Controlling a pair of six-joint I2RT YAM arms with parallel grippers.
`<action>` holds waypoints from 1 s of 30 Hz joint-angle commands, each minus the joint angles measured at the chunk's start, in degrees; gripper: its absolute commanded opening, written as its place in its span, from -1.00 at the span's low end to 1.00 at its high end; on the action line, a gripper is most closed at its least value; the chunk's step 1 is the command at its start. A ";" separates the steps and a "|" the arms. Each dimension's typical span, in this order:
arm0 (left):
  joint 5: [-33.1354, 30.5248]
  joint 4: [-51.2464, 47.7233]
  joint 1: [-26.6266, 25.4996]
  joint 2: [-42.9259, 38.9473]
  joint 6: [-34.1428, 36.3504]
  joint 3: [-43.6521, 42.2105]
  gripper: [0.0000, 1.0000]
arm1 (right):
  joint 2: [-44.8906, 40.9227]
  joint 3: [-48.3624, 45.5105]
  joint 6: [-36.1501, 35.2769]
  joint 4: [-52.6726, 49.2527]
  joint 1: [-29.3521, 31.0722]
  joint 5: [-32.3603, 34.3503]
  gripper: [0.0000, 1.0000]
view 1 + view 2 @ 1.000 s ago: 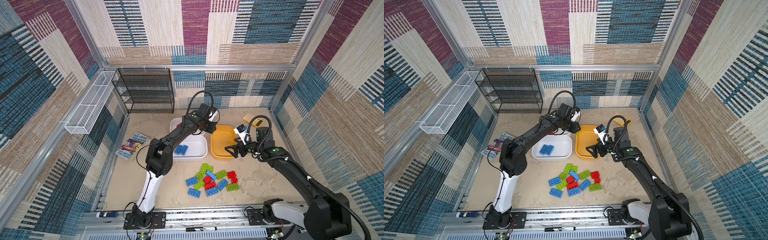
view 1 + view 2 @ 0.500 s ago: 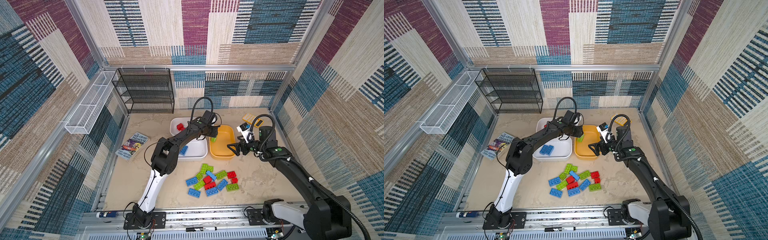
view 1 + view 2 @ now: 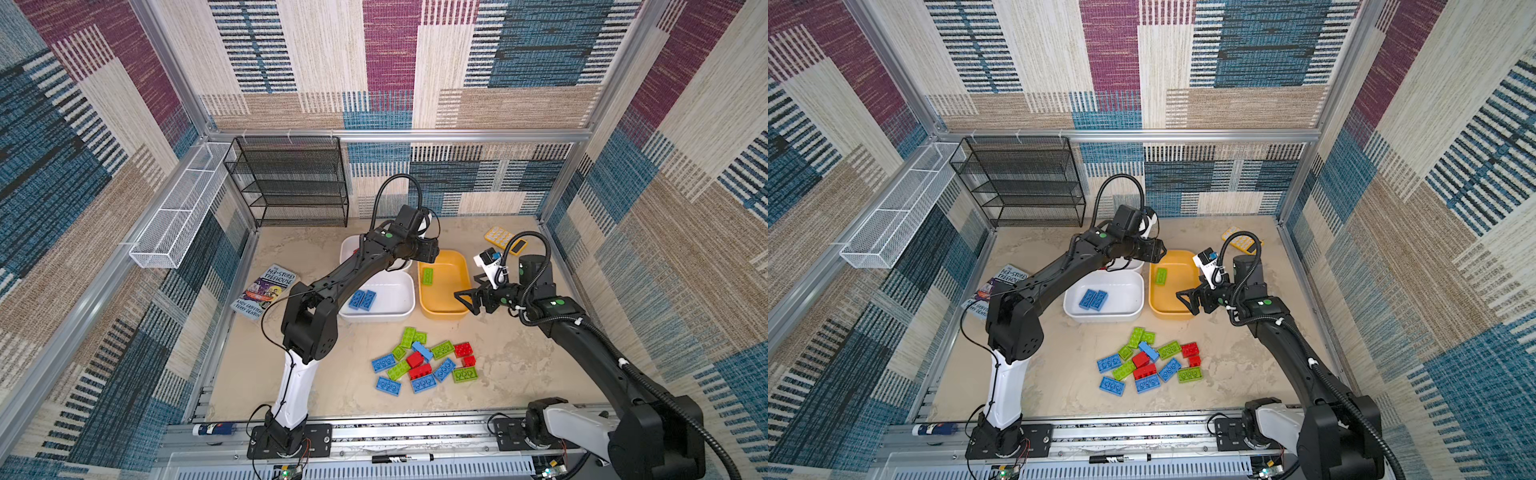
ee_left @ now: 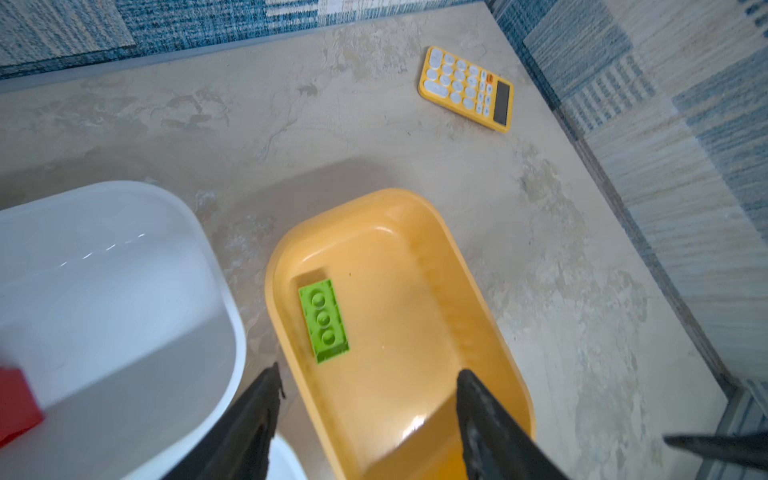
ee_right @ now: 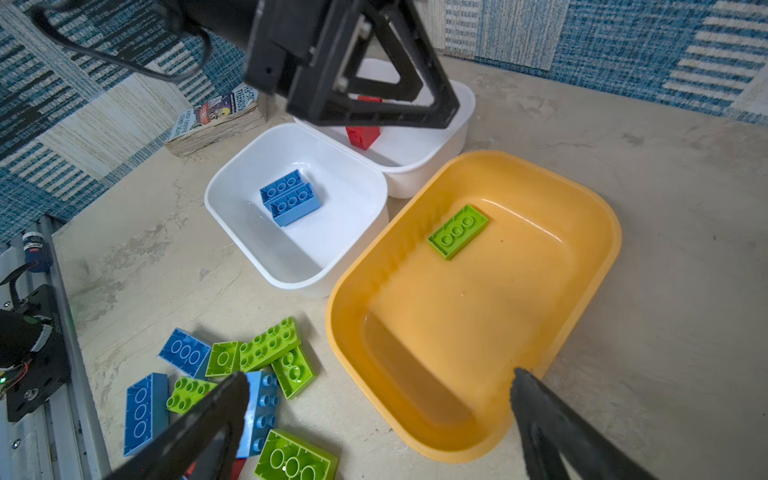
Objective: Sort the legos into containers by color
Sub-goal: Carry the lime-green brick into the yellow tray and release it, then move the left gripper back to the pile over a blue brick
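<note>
As left gripper (image 4: 369, 370) gapes, lego (image 4: 323, 320) seemingly lies in yellow tub (image 4: 415, 291).

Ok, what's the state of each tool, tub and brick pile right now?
left tool, open, empty
right tool, open, empty
yellow tub, holds one green brick
near white tub, holds two blue bricks
far white tub, holds red brick, partly hidden
loose bricks, unsorted heap outside the tubs
</note>
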 commanded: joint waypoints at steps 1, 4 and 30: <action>0.36 -13.09 0.25 -4.96 9.05 -3.49 0.41 | -0.77 -0.49 -0.08 -0.26 0.01 -2.58 0.99; 2.60 -15.29 0.29 -12.56 14.04 -13.07 0.42 | -1.23 -1.20 -0.49 -0.51 0.01 -4.21 0.99; -3.27 -7.66 -9.92 -28.52 38.43 -57.17 0.37 | -1.63 -3.74 -1.75 -2.34 0.19 -6.93 0.99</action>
